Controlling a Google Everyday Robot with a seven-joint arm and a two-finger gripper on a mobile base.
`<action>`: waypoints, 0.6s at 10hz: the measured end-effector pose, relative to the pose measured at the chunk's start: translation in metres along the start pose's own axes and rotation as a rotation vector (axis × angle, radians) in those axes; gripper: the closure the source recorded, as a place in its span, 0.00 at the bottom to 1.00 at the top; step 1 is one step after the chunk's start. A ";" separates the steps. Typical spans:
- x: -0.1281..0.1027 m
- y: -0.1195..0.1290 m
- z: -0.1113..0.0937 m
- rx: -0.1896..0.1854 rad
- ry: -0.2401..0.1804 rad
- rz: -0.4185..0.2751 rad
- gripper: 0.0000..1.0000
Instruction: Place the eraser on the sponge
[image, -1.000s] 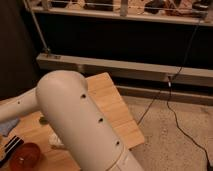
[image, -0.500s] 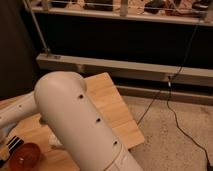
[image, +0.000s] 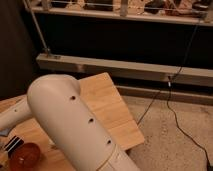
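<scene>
My white arm (image: 75, 125) fills the lower left and hides most of the wooden table (image: 107, 100). Its forearm (image: 12, 114) runs off toward the left edge. At the bottom left a dark striped thing lies on the table, just above a round reddish-brown object (image: 22, 156). A small blue patch (image: 2, 132) sits at the left edge. I can make out neither the eraser nor the sponge; the arm may be covering them.
The table's right corner (image: 137, 135) ends over a speckled floor (image: 170, 145). A black cable (image: 172, 107) trails across that floor. Behind the table runs a grey metal rail (image: 125, 70) under a dark shelf unit.
The big arm link has shifted slightly to the left. The dark thing and the reddish-brown object stay at the bottom left.
</scene>
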 end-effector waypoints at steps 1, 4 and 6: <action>0.004 0.002 0.005 -0.014 0.009 0.005 0.35; 0.016 -0.002 0.010 -0.020 0.030 0.045 0.51; 0.022 -0.005 0.011 -0.019 0.039 0.064 0.71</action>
